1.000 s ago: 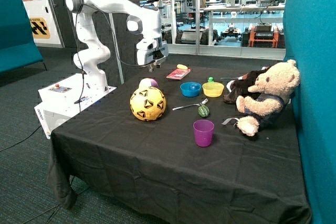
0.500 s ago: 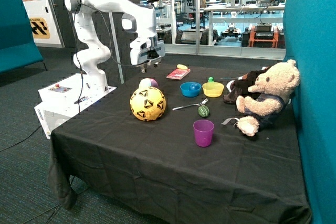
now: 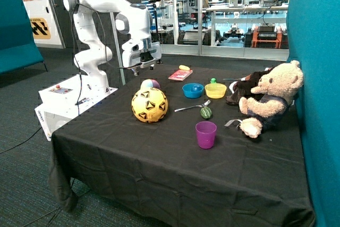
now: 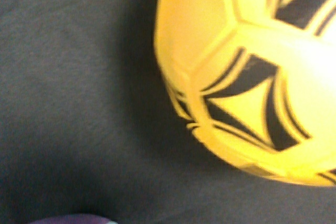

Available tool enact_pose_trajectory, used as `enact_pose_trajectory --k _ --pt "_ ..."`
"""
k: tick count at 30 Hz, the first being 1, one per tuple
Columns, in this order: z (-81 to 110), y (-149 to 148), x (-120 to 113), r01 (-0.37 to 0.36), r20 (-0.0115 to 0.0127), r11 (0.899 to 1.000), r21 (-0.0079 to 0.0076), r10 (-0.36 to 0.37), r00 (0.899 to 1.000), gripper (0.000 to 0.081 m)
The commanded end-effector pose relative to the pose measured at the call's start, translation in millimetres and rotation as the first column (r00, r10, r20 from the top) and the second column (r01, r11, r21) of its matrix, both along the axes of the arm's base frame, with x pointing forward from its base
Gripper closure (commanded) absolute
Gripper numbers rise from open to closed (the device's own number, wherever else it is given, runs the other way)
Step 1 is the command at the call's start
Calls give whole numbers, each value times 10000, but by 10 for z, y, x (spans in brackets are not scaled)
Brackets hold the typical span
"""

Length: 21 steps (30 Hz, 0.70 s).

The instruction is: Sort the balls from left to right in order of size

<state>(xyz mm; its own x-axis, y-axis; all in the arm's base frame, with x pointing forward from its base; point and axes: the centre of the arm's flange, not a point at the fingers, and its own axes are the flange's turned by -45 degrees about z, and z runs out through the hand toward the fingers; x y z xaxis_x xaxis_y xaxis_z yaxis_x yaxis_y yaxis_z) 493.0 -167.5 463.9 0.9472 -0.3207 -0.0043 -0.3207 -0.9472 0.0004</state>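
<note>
The white robot arm's gripper [image 3: 139,68] hangs in the air above the black-clothed surface [image 3: 159,152], up behind the balls and holding nothing. Its fingers are spread. The big yellow ball with black triangle marks [image 3: 150,105] sits on the cloth. The medium pastel panelled ball [image 3: 150,84] sits just behind it, touching or nearly so. A purple plastic cup [image 3: 206,134] stands nearer the front edge
</note>
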Motion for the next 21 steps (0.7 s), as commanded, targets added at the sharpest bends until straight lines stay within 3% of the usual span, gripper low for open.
enact_pose_trajectory --k 1,21 --pt "11 -270 -30 414 42 9991 -10 -414 9991 0" --pt "-227 -466 144 184 42 9998 -10 -184 9998 0"
